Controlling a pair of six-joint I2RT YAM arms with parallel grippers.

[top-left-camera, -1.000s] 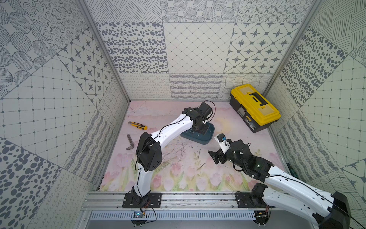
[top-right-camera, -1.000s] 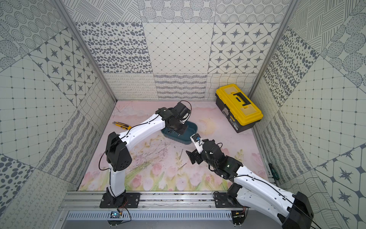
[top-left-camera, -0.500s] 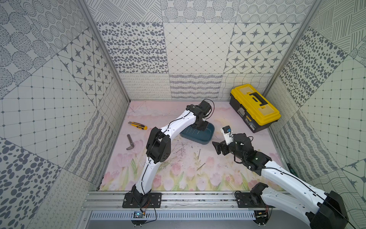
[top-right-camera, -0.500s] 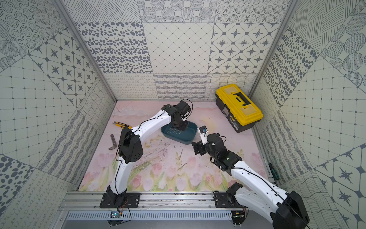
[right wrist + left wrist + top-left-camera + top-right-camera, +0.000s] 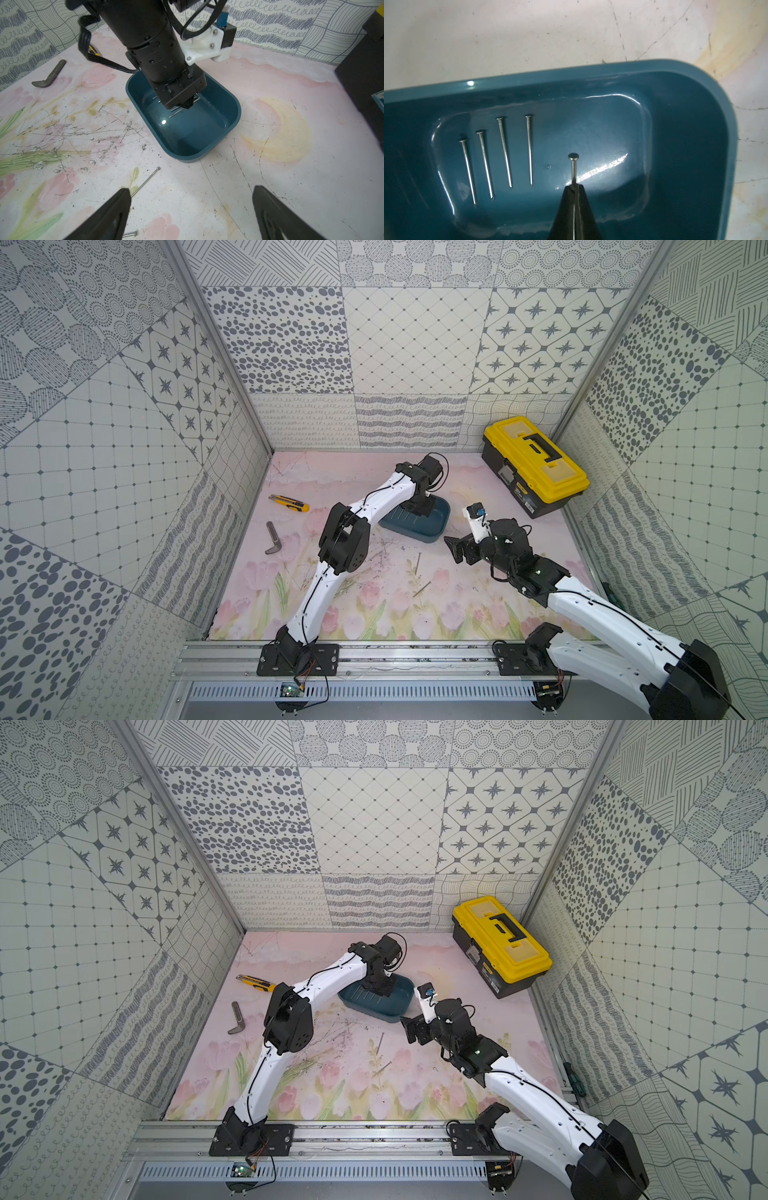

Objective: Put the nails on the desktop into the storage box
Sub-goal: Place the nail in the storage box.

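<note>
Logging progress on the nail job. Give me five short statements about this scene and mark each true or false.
The left tool grips a nail over the storage box. True.
Six nails lie in the storage box. False: four nails lie there.
The right tool is shut on a nail. False: the right tool is open and empty.
At least two loose nails lie on the desktop. True.
The yellow toolbox stands open. False: the yellow toolbox is closed.

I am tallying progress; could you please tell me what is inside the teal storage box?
Four nails lie side by side on the floor of the teal storage box. A fifth nail is pinched in the shut left gripper inside it. The gripper hides the floor beneath it.
</note>
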